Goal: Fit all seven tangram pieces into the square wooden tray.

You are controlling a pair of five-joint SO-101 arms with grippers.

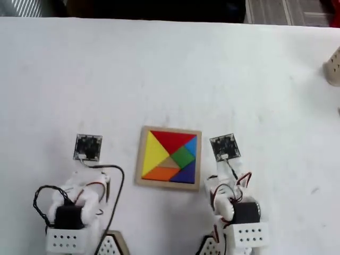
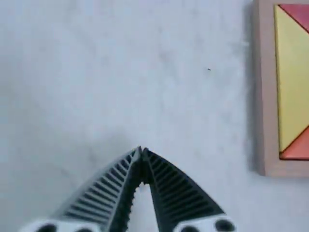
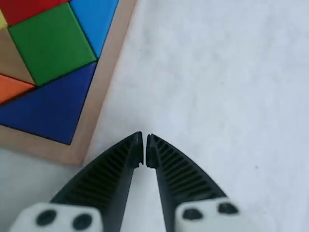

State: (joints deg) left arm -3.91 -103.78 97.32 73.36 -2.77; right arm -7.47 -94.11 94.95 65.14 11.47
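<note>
The square wooden tray [image 1: 139, 159] lies on the white table between the two arms. In it sit a red triangle [image 1: 172, 139], a yellow triangle [image 1: 153, 154], a green square [image 1: 184, 155], a light blue piece [image 1: 192, 144], a dark blue triangle [image 1: 187, 173] and an orange piece [image 1: 161, 173]. At the centre is a tan triangle [image 1: 169, 162]; I cannot tell whether it is a piece or bare tray floor. My left gripper [image 2: 141, 151] is shut and empty, left of the tray's rim [image 2: 263, 96]. My right gripper [image 3: 144, 137] is shut and empty beside the tray's near right corner [image 3: 79, 154].
Both arms are drawn back at the table's near edge, the left arm [image 1: 71, 210] and right arm [image 1: 239, 212] with loose cables. A beige perforated object [image 1: 333, 66] stands at the far right edge. White table surface stretches beyond the tray.
</note>
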